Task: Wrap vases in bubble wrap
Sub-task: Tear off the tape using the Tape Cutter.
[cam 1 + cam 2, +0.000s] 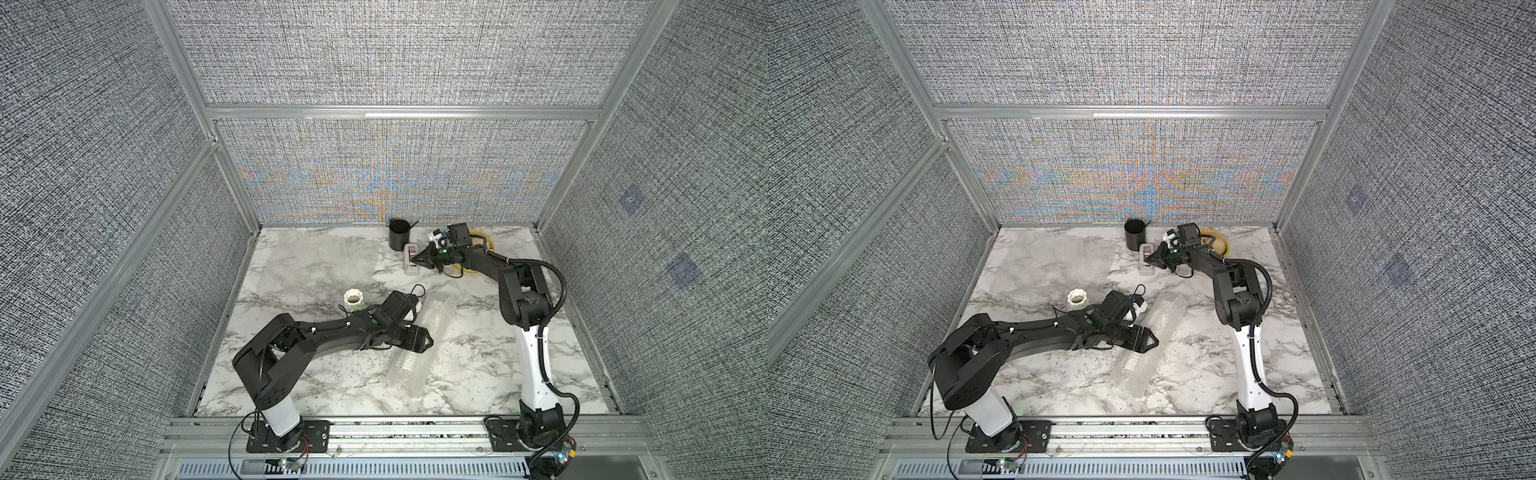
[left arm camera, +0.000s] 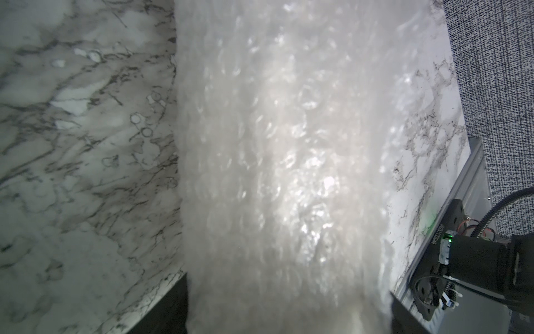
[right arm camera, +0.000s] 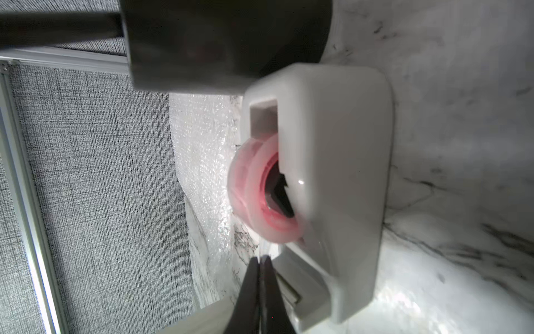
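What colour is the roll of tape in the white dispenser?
Translucent pink, redder around its core. The tape roll shows best in the right wrist view.

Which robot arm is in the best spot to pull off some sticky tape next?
Right. The right tool is at the tape dispenser, pinched shut on the tape by the cutter. The left tool grips the bubble-wrapped bundle, far from the dispenser.

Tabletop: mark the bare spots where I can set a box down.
Bare marble lies front right, between the wrapped roll and the right arm, and mid-table between that roll and the tape dispenser. Crowded: the back, around the black cup, dispenser and right hand.
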Robot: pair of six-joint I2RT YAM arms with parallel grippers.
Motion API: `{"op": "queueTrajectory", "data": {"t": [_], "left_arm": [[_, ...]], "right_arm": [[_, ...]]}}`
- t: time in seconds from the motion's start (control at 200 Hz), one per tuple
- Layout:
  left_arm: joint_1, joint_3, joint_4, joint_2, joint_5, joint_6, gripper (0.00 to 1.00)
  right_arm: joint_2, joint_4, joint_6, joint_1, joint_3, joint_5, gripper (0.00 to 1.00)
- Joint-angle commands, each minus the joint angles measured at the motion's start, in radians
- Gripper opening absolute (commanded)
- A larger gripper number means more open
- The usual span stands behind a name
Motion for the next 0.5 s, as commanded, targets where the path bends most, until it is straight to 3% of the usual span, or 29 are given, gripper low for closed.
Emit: {"op": "queueTrajectory", "data": {"t": [0.0, 0.495], "left_arm": [[0.002, -0.021, -0.194, 0.014, -0.119, 0.012, 0.61], [0.002, -0.062, -0.177, -0.001, -0.122, -0.014, 0.60]], "right_arm": [[-0.026, 0.023, 0.023, -0.001, -0.015, -0.051, 0.00], [-0.103, 0.090, 0.041, 0.021, -0.163, -0.066, 0.00]]}}
